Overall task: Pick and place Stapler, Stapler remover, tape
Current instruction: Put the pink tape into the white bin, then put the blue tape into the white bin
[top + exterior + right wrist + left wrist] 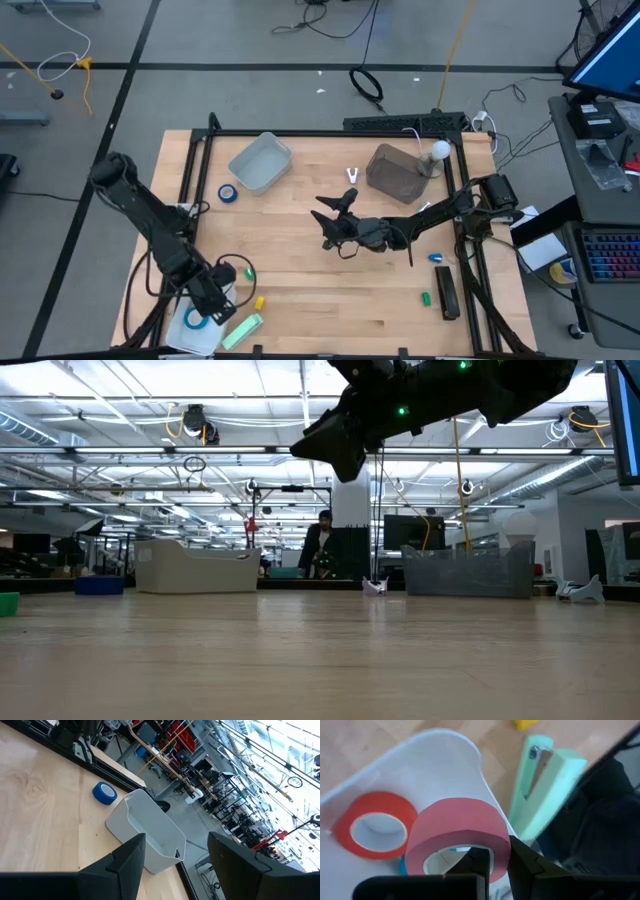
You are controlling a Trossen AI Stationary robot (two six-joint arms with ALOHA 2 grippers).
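My left gripper (218, 290) is at the table's near left corner, over a white tray (178, 328), shut on a red tape roll (460, 832). A second red roll (376, 827) lies flat in the tray (440, 765), and a sliver of blue (403, 866) shows beside it. The mint-green stapler (240, 330) lies next to the tray. A blue tape roll (228, 193) lies flat by the white bin (260, 162). The small white stapler remover (352, 176) stands mid-table. My right gripper (335, 213) hovers open at the table's middle, holding nothing. My left gripper holds the red tape roll by its ring wall (501, 854). One finger (470, 865) is inside the pale core and the other (532, 865) is outside. The roll is above the white tray; whether it rests on the tray I cannot tell.
A grey bin (395, 172) stands at the far right with a lamp-like object (437, 152) beside it. A black bar (447, 292), a small green piece (425, 298) and a blue piece (437, 257) lie near the right edge. A yellow piece (260, 301) lies by the stapler. Black frame rails border the table.
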